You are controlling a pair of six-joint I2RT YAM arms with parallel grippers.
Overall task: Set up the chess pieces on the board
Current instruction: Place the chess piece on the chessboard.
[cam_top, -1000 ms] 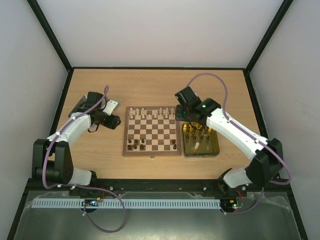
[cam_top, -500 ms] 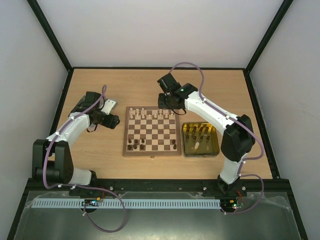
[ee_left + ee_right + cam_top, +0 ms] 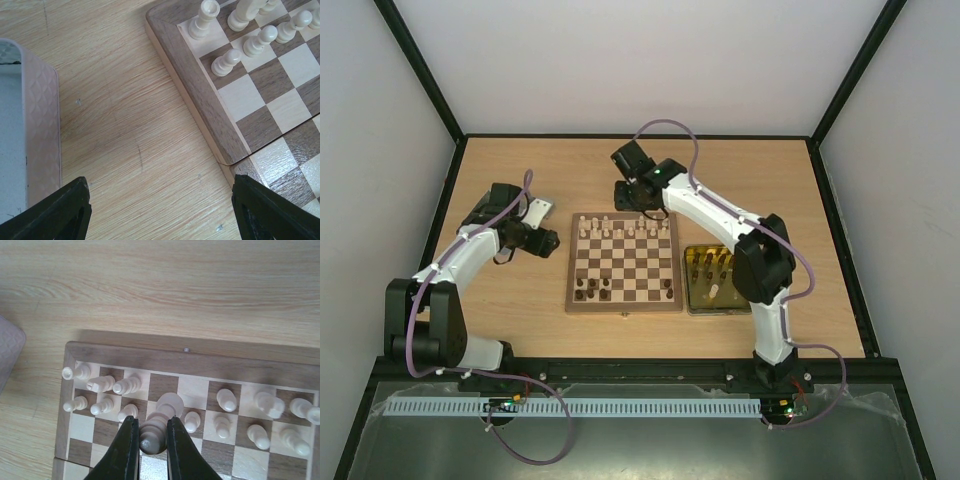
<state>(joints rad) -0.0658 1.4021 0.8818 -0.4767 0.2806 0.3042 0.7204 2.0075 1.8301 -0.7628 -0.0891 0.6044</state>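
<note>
The board (image 3: 623, 305) lies mid-table. Pale chess pieces (image 3: 620, 228) fill its two far rows, and a few dark ones (image 3: 592, 290) stand at the near edge. My right gripper (image 3: 642, 207) reaches over the far rows. In the right wrist view it (image 3: 152, 424) is shut on a tall pale piece (image 3: 167, 405), which hangs over a gap among the pale pieces (image 3: 102, 384). My left gripper (image 3: 552, 242) hovers left of the board. In its wrist view it (image 3: 160, 210) is open over bare table beside the board's corner (image 3: 200, 90), with nothing between the fingers (image 3: 65, 210).
A yellow-lined tin (image 3: 720, 310) with several pieces stands right of the board, partly under the right arm. A silver tin lid (image 3: 538, 210) lies left of the board, and its edge (image 3: 42, 125) is close to my left finger.
The right arm swung left from above the tin to the board's far rows, carrying the pale piece. The left gripper opened a little wider and stayed in place.
</note>
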